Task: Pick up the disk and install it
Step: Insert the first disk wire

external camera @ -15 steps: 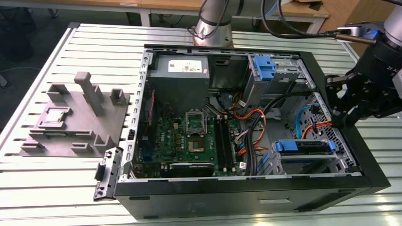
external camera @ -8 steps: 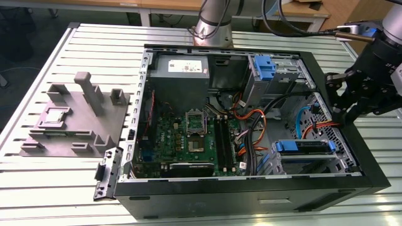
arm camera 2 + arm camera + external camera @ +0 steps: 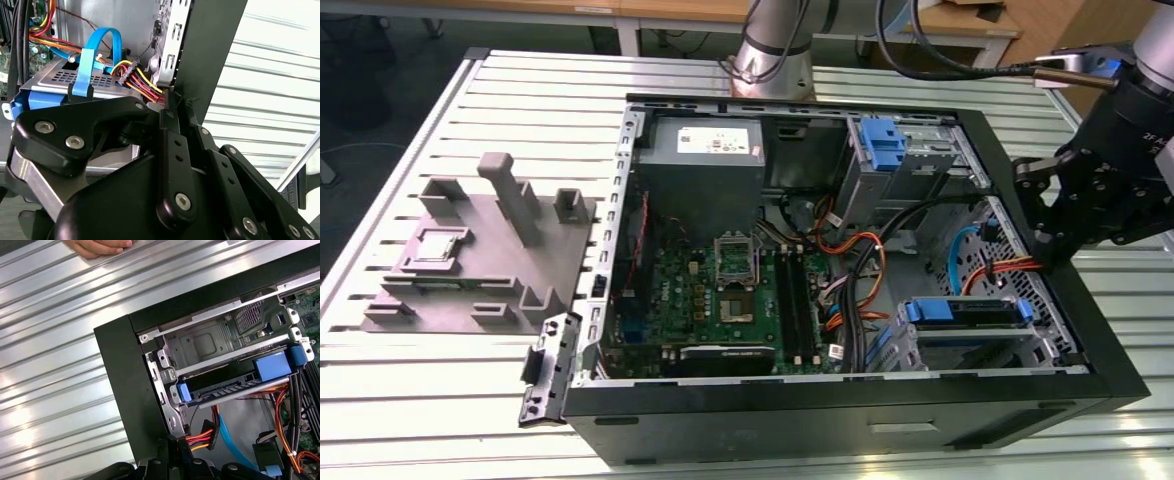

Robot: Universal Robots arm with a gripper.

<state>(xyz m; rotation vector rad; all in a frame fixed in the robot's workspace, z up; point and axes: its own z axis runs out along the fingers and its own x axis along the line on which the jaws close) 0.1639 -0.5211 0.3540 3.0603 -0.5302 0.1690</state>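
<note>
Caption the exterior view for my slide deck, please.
Black tool at the wall of an open black computer case, above the silver blue-railed disk seated in its bay.

The computer case [image 3: 854, 400] lies open on the worktop [image 3: 454, 400]; a moulded fixture [image 3: 480, 260] sits at the exterior view's left, the gripper [image 3: 1051, 250] over the case's right wall

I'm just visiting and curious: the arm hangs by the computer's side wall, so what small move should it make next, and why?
Probably open the gripper at the case wall, then close it again. The disk lies in the drive cage on its blue rails, while the gripper sits apart from it, by the wall near the cables.
</note>
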